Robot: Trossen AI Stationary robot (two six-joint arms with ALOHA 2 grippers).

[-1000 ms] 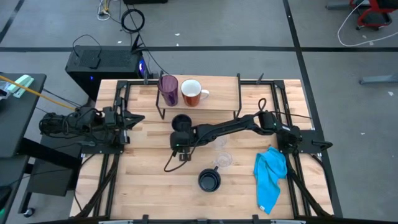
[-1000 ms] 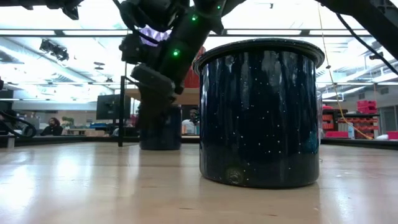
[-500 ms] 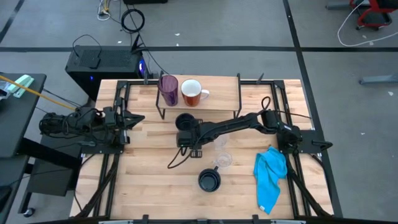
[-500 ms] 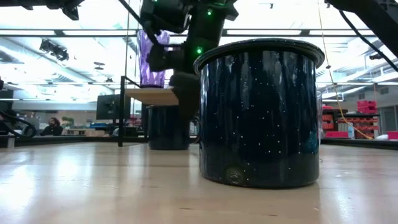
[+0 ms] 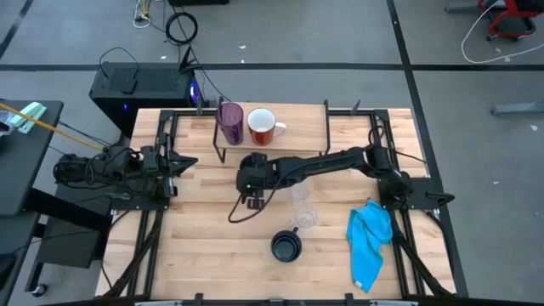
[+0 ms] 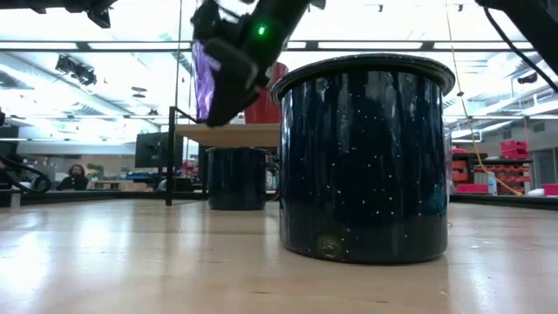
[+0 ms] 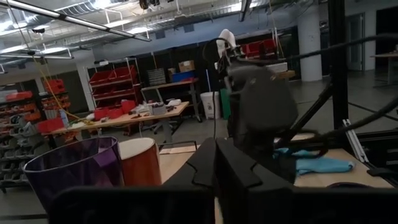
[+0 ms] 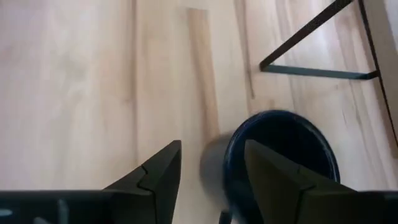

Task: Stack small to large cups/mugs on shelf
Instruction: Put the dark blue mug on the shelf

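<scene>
A dark mug (image 8: pixel 283 146) stands on the table in front of the shelf (image 5: pixel 302 127); in the low view this mug (image 6: pixel 235 177) sits below the plank. My right gripper (image 8: pixel 211 149) hovers open above it, slanting down, and covers most of it in the high view. On the shelf stand a purple tumbler (image 5: pixel 229 121) and a white-and-orange mug (image 5: pixel 263 127). A second dark mug (image 5: pixel 286 247) and two clear glasses (image 5: pixel 299 194) (image 5: pixel 304 219) stand on the table. My left gripper (image 5: pixel 183 161) waits shut at the left.
A blue cloth (image 5: pixel 370 242) lies at the table's right, near the right arm's base. The shelf's thin black legs (image 8: pixel 317 71) stand close behind the dark mug. The near dark mug (image 6: pixel 366 157) fills the middle of the low view. Bare tabletop (image 5: pixel 204 229) lies left of centre.
My right gripper has risen from table height beside the dark mug to a place above it, moving toward the table's far edge and the shelf, its fingers open all the while. The mug has stayed on the table.
</scene>
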